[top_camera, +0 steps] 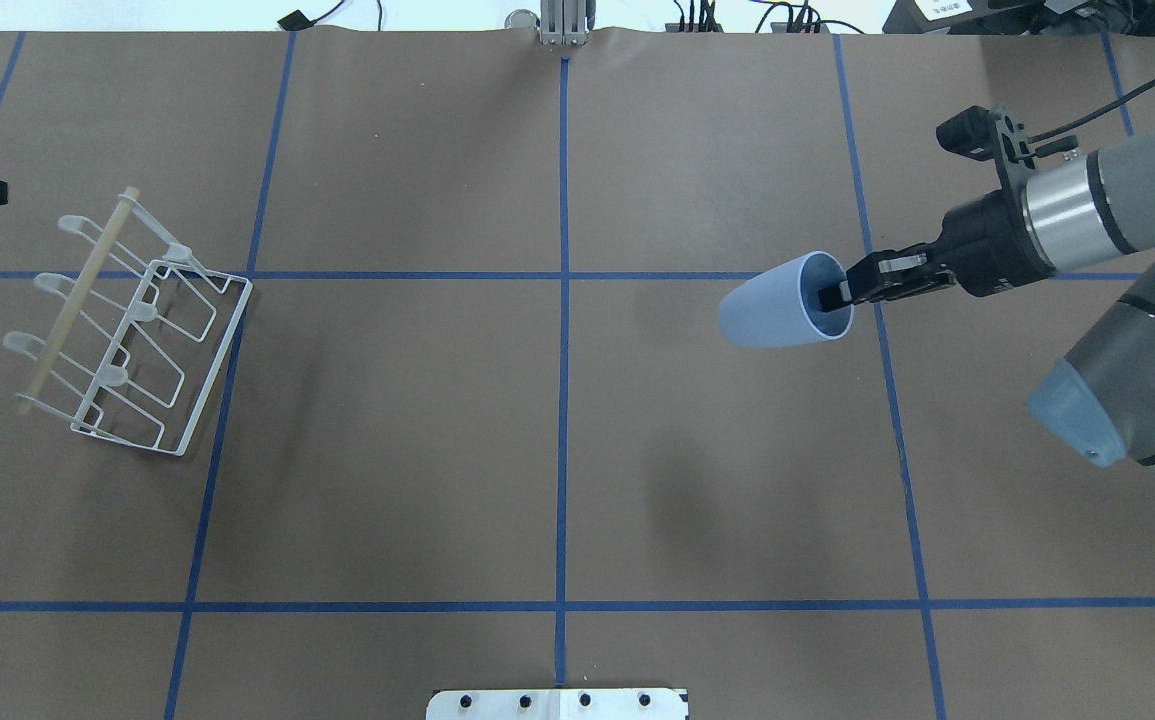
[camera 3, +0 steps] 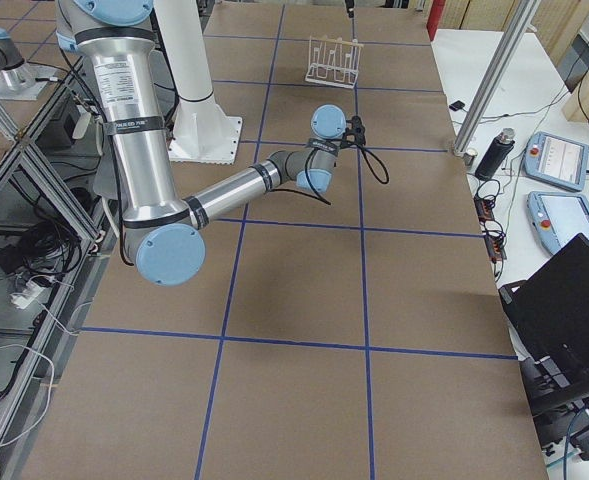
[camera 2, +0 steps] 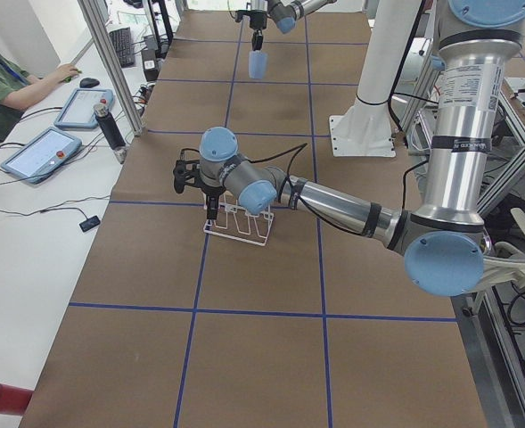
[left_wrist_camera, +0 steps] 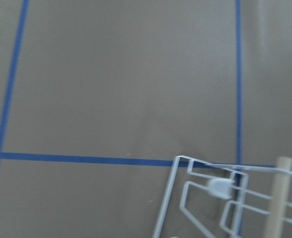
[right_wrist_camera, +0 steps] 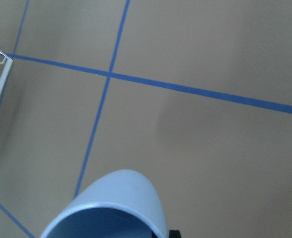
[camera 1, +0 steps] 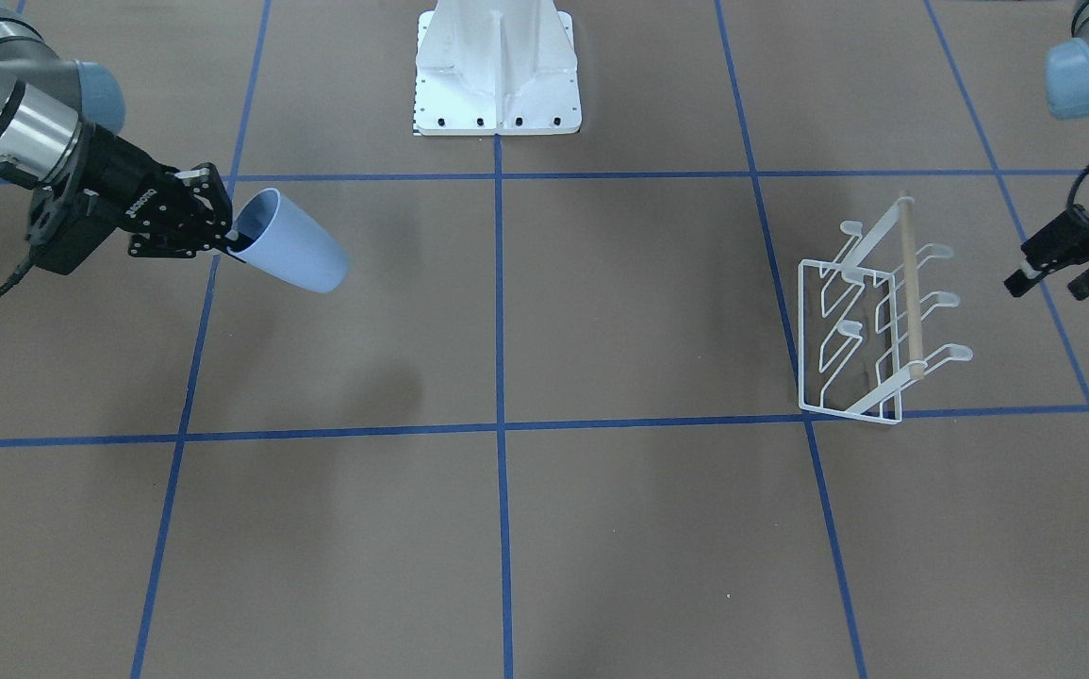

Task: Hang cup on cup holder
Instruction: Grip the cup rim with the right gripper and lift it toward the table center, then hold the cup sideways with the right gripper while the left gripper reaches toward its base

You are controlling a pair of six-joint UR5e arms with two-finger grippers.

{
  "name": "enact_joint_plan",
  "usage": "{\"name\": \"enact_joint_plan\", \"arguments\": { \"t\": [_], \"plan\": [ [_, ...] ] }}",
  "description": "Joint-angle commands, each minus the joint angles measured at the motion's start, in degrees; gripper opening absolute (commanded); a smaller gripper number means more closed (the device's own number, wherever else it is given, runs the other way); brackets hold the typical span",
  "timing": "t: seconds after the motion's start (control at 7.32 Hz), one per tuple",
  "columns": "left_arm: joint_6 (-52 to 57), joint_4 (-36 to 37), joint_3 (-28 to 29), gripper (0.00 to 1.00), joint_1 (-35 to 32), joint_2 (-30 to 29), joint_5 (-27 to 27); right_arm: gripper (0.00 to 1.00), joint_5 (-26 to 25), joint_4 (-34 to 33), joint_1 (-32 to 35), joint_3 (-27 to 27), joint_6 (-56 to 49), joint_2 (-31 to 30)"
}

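Light blue plastic cup (top_camera: 782,305) is up in the air over the robot's right half of the table (top_camera: 387,480), well apart from the cup holder (top_camera: 144,311), which sits way over on the robot's left side. The right gripper (top_camera: 835,297) has it by the rim, one finger poked inside the mouth and the other outside, pinching the wall between them. The cup hangs steeply tilted, mouth up toward the wrist and closed base pointing down and across toward the rack. My guess is that's on purpose: with no handle to hook, the only way it hangs is mouth-down over one of the upturned prongs, and a rim grip leaves most of the mouth open for a prong to go in. The wrist would need to roll it over before that works, though. The holder stands on its wire base with the wooden rod (top_camera: 76,300) along the top, and none of the prongs has anything on it. The left gripper (camera 1: 1053,281) hangs just beside the rack, on its outer side, and looks spread with nothing in it, and it's on the move. So I'd say the carry-over is the step in hand and the hang isn't done yet.
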Motion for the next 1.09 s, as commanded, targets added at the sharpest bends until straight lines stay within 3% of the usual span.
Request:
{"name": "enact_joint_plan", "arguments": {
  "t": [0.0,0.41,0.68,0.96],
  "plan": [
    [-20.1,-13.8,0.0,0.98,5.4,-6.1,0.0,0.0,-13.2,17.0,-8.5,0.0,15.4,1.2],
    [-40.4,-26.4,-0.2,0.98,9.0,-14.9,1.1,0.0,-27.2,34.3,-17.9,-0.3,24.0,1.2],
    [-57.8,-39.9,-0.9,0.98,14.2,-17.2,11.4,0.0,-37.4,42.5,-24.0,-0.3,24.7,2.1],
    [-72.5,-50.1,-1.0,0.98,22.0,-17.4,25.9,0.0,-41.4,46.4,-25.4,0.1,25.5,2.8]
  ]
}}
